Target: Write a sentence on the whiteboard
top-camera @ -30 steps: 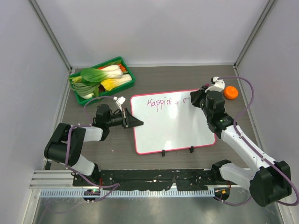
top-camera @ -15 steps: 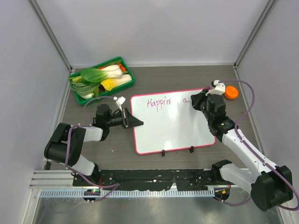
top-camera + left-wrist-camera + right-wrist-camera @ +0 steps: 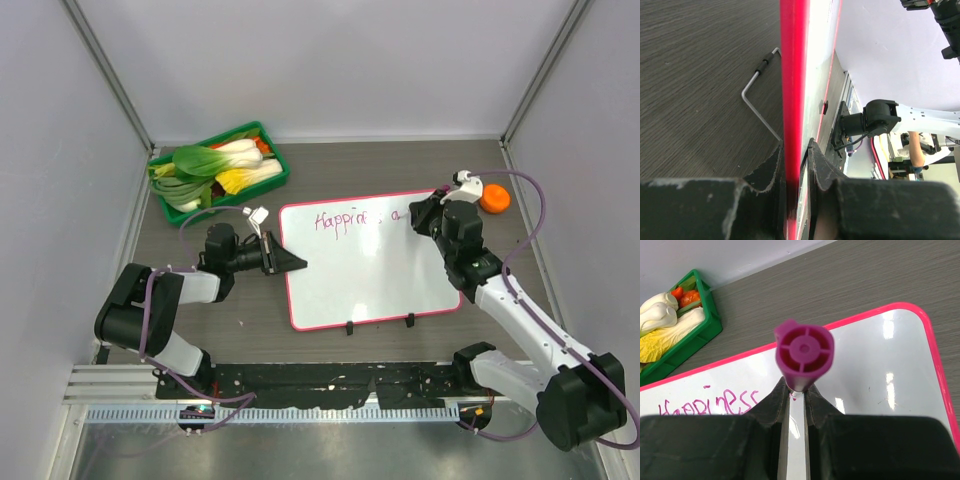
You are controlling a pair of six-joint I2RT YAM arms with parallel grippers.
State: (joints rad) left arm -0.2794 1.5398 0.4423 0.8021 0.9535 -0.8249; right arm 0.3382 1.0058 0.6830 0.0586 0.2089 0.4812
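1. Our right gripper [image 3: 796,396] pinches the purple marker [image 3: 803,352], upright over the whiteboard [image 3: 365,280].
2. The sentence [image 3: 345,219] trails off to its left; bare board waits to its right.
3. Our left gripper [image 3: 796,157] clamps the frame edge.

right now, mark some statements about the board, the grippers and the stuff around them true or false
1. The left gripper is clamped on the whiteboard at its pink frame. True.
2. The right gripper holds a green marker. False: it is shut on a purple marker.
3. The sentence runs along the board's near edge. False: it sits along the far edge.
4. The green tray of vegetables lies apart from the whiteboard, beyond its far left corner. True.
5. The orange round object rests on the whiteboard. False: it lies on the table, off the board's far right corner.
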